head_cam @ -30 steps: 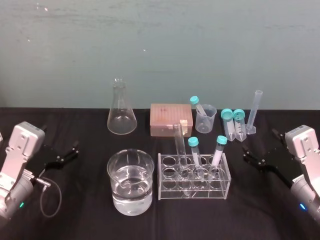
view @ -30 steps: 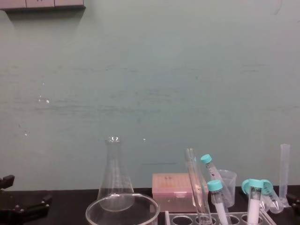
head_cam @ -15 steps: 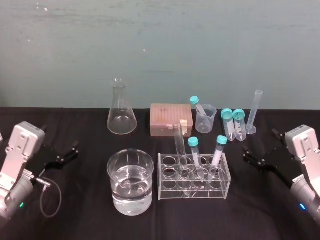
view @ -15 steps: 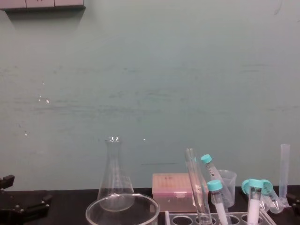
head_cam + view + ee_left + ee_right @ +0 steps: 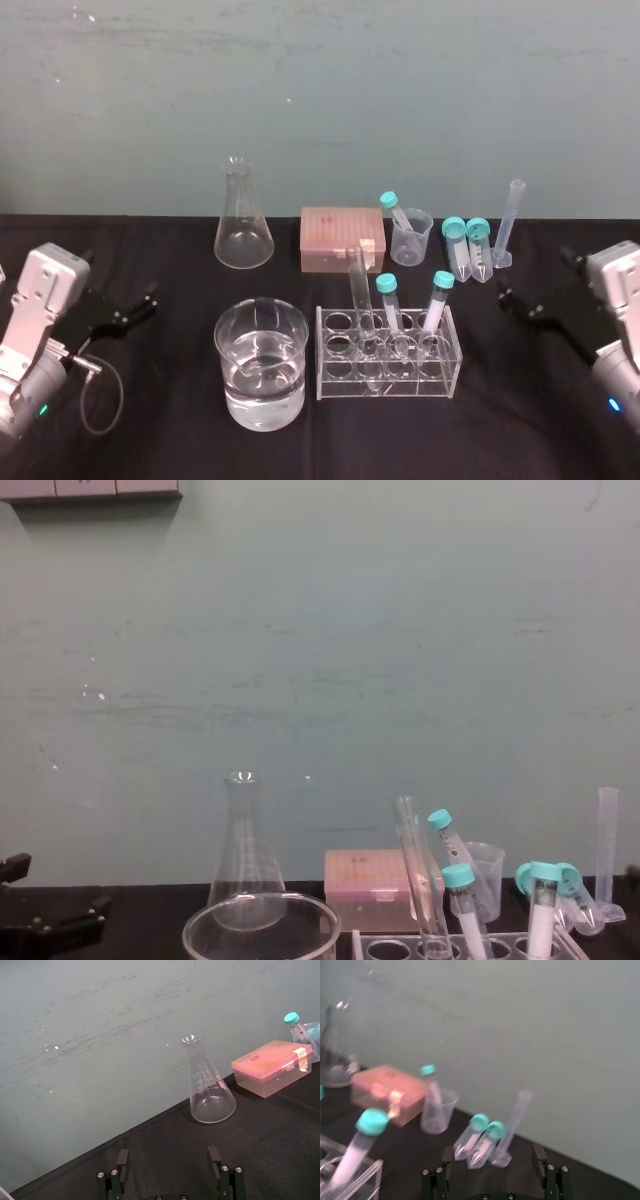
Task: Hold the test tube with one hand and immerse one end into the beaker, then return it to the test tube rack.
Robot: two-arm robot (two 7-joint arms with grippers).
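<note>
resting at the left side of the black surface (image 5: 170, 430), my left gripper (image 5: 168, 1159) has its fingers spread wide with nothing between them, and it faces toward the conical flask (image 5: 243, 225). my right gripper (image 5: 493, 1156) is at the right side of the surface, also spread and holding nothing, well apart from the glassware. the test tube (image 5: 358, 290) stands in the test tube rack (image 5: 330, 318), in the second hole from the left, a little tilted, with its open rim high above the rack. two teal-capped tubes (image 5: 386, 300) lean in the holes to its right. the beaker (image 5: 240, 395), with clear liquid inside, stands just beside the rack on its left. behind the rack are a pink pipette-tip box (image 5: 342, 238), a small plastic cup (image 5: 411, 240) and a thin graduated cylinder (image 5: 510, 220).
</note>
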